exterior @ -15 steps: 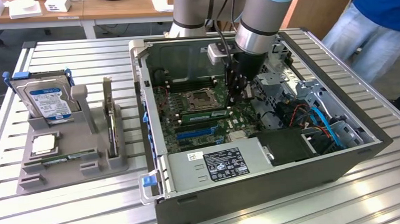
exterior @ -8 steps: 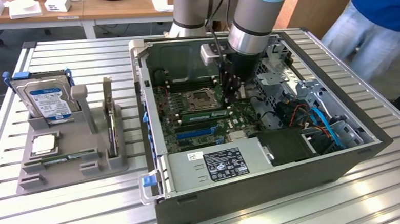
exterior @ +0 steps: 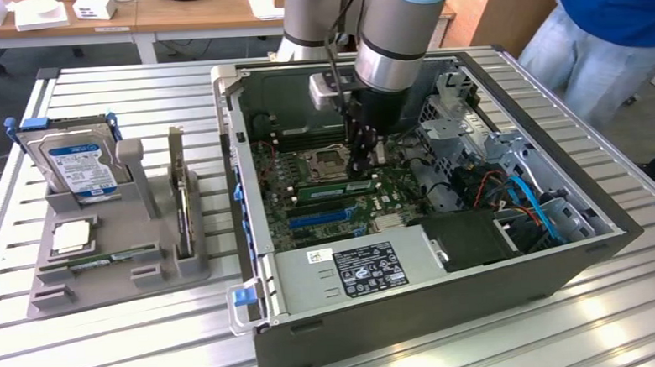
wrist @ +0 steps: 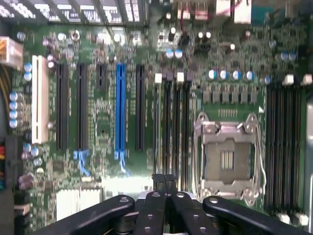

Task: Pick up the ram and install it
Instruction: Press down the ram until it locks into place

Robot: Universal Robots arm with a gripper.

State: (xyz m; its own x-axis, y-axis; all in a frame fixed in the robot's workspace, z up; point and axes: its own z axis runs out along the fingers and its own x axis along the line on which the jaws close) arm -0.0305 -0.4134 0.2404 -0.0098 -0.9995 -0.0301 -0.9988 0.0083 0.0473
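A green ram stick (exterior: 330,187) sits on edge in a memory slot on the motherboard (exterior: 304,164) inside the open computer case (exterior: 424,313). My gripper (exterior: 362,166) reaches straight down into the case. Its black fingers stand together at the right end of that stick, seen from the exterior view. I cannot tell whether they press on it. In the wrist view the gripper (wrist: 165,182) is shut with nothing between its fingers, right over the black memory slots (wrist: 171,127) beside the CPU socket (wrist: 226,159). A second ram (exterior: 105,261) lies on the grey holder (exterior: 120,283).
The holder, at the exterior view's left, also carries a blue-labelled hard drive (exterior: 80,167), an upright expansion card (exterior: 179,191) and a CPU (exterior: 70,236). A power supply (exterior: 355,270), drive cage and cables (exterior: 530,198) crowd the case. A person in blue (exterior: 611,17) stands at the back right.
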